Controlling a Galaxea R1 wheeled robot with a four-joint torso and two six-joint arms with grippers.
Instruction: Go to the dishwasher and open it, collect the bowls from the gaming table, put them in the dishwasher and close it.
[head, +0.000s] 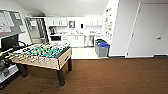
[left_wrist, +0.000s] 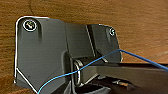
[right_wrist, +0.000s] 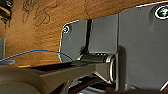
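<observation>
Our arms hang low over the brown wood floor (left_wrist: 140, 22) — whether either gripper is apart or together, we cannot tell. Ahead we see the foosball table (head: 43, 53) and, beyond it, a white kitchenette (head: 72, 37).

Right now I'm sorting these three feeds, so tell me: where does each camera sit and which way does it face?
Head view: high on the robot, facing forward and down at the table-football table, wooden floor and the kitchen behind; none of the robot's body.
Left wrist view: on the left wrist, aimed down at the floor past the robot's dark plate.
Right wrist view: on the right wrist, likewise.
Both wrist views share brown floor and a blue cable.
</observation>
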